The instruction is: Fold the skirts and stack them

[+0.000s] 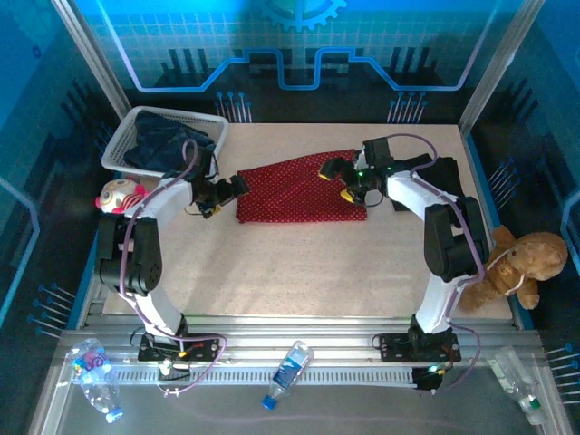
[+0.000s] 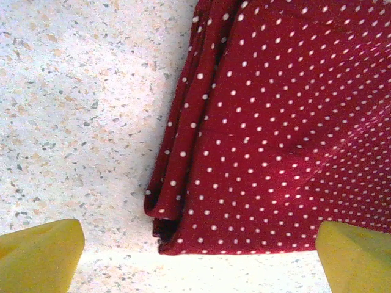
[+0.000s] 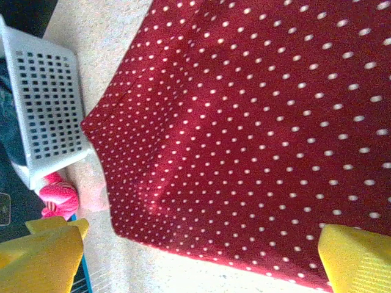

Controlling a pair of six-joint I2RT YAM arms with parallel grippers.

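Lying flat across the middle of the speckled table [image 1: 299, 272], the red dotted skirt [image 1: 299, 192] is taking up the working space. Its left edge is showing doubled layers in the left wrist view, so it is looking part-folded. The white mesh basket [image 1: 127, 136] is sitting at the far left corner with the denim skirts [image 1: 168, 140] bundled inside. A dark cloth [image 1: 446, 172], probably the black skirt, is lying at the right, partly behind the right arm.

The left gripper [image 1: 234, 188] is hovering just beside the skirt's left edge. Its yellow fingers [image 2: 40, 256] are spread wide, one over bare table and the other over red cloth, and they are gripping nothing. The right gripper [image 1: 338, 179] is hanging over the far right part of the skirt. Its fingers [image 3: 354, 256] are equally wide apart and also empty.

The step in hand is looking like straightening the red skirt. To do it well, each gripper should be coming down with one finger sliding under every layer at its edge, not just the top one. The stacked hem [image 2: 168, 201] at the near left is offering the cleanest bite. Both arms should be lifting evenly and tugging the cloth straight together, keeping it taut enough to avoid creasing or dragging it toward the basket.
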